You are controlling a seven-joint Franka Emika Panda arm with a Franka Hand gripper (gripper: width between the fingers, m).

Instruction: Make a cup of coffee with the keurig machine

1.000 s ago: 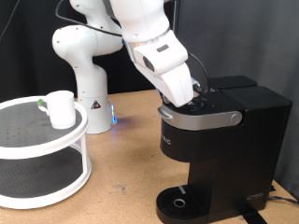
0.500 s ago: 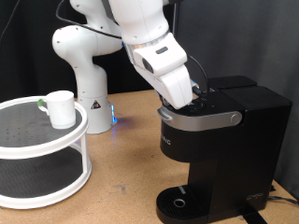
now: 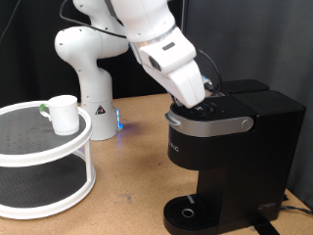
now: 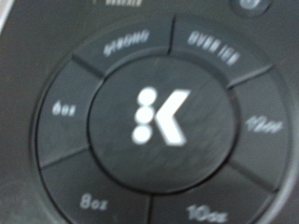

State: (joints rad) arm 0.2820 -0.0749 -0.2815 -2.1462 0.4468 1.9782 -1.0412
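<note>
The keurig machine (image 3: 235, 147) stands at the exterior view's right, lid closed, with its round drip base (image 3: 190, 212) bare. My gripper (image 3: 202, 96) is right over the machine's top, at the button panel. Its fingers are hard to make out there. The wrist view is filled by the round button panel (image 4: 154, 117) with the centre K button and the size buttons around it; no fingers show in it. The white cup (image 3: 64, 114) stands on the upper deck of a white round shelf (image 3: 49, 147) at the exterior view's left, far from the gripper.
The robot's white base (image 3: 90, 69) stands behind, between the shelf and the machine. The shelf's lower deck (image 3: 39, 186) holds nothing visible. Bare wooden table (image 3: 127, 201) lies between shelf and machine.
My hand has barely moved over the machine's top. The cup and the machine have not moved.
</note>
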